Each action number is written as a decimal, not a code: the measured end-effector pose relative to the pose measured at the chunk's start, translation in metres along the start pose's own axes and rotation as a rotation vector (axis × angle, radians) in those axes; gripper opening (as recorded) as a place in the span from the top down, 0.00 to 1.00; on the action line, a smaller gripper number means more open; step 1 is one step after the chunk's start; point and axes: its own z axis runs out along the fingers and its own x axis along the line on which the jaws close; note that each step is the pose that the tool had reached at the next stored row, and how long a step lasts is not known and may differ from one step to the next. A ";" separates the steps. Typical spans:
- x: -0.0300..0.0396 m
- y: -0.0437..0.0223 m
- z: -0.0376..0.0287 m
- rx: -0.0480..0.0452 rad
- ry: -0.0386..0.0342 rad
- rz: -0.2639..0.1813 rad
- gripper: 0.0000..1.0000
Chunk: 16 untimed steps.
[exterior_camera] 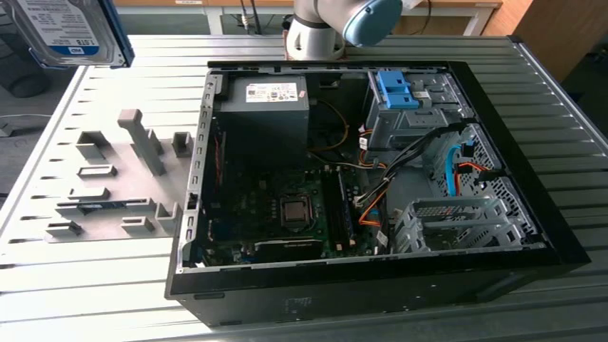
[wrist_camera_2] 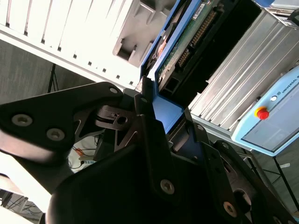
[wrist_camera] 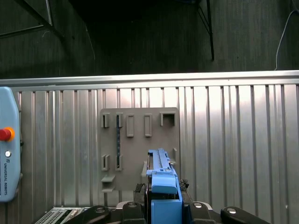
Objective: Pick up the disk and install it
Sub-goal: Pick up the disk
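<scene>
The disk (exterior_camera: pixel 71 32) hangs high above the table at the exterior view's far left, showing its white-and-blue label and a blue rail. In the first wrist view the disk (wrist_camera: pixel 159 161) stands edge-on with its blue rail toward the camera, and my gripper (wrist_camera: pixel 161 190) is shut on it, a black finger (wrist_camera: pixel 139 189) on each side. The second wrist view shows the disk's green circuit board (wrist_camera_2: pixel 187 39) and blue rails, clamped by my gripper (wrist_camera_2: pixel 166 112). The open computer case (exterior_camera: pixel 532 178) lies on the table, apart from the disk.
Inside the case a blue bracket (exterior_camera: pixel 397 89) sits in the drive cage, near a black power supply (exterior_camera: pixel 266 107) and loose cables. A grey fixture plate (exterior_camera: pixel 114 185) with upright holders lies beside the case, directly below the disk (wrist_camera: pixel 140 144). A teach pendant (wrist_camera: pixel 7 149) rests on the ribbed table.
</scene>
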 end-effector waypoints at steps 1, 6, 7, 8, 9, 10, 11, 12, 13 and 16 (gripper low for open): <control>0.0000 -0.0003 0.0000 0.0000 0.0000 0.000 0.64; -0.0001 -0.0018 -0.0001 0.0000 0.0000 0.000 0.64; -0.0001 -0.0021 0.0000 0.0000 0.0000 0.000 0.64; -0.0001 -0.0025 -0.0001 0.0000 0.0000 0.000 0.64; -0.0001 -0.0028 -0.0001 0.0000 0.0000 0.000 0.64; -0.0001 -0.0031 -0.0001 0.0000 0.0000 0.000 0.64; -0.0001 -0.0034 -0.0001 0.0000 0.0000 0.000 0.64; -0.0002 -0.0037 -0.0001 -0.0001 0.0001 0.000 0.64; -0.0001 -0.0039 -0.0001 0.0000 0.0000 0.000 0.64; -0.0002 -0.0042 -0.0001 -0.0001 0.0000 0.000 0.64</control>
